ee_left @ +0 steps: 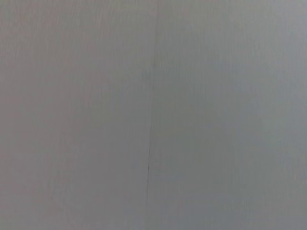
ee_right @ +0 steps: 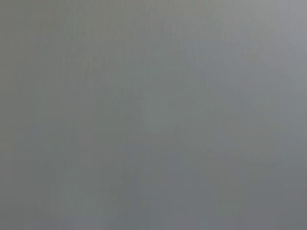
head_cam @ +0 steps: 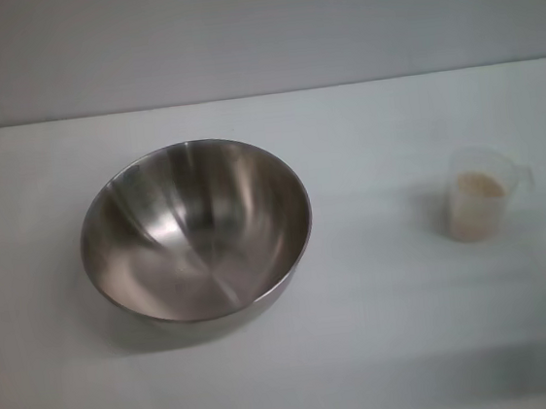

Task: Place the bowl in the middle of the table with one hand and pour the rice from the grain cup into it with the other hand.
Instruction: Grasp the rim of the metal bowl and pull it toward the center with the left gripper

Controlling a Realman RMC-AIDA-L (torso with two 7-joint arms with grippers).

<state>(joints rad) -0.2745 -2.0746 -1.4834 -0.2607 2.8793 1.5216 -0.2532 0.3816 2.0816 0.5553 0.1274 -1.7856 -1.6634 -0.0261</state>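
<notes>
Stainless-steel bowl (head_cam: 196, 230) sits upright left of the table's (head_cam: 386, 349) middle, holding nothing. Well apart to its right stands the grain cup (head_cam: 482, 192), rice (head_cam: 478, 188) inside. Neither gripper shows; both wrist views give plain grey.

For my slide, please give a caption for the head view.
Empty stainless-steel mixing bowl left of a clear plastic cup of rice on a white table.

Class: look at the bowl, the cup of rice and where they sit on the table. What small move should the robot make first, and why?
Probably bring the left arm in toward the bowl. It sits empty, left of the table's middle, on that arm's side. The rice is in the grain cup, upright at the right. Neither gripper is in view, so reaching comes first.
</notes>
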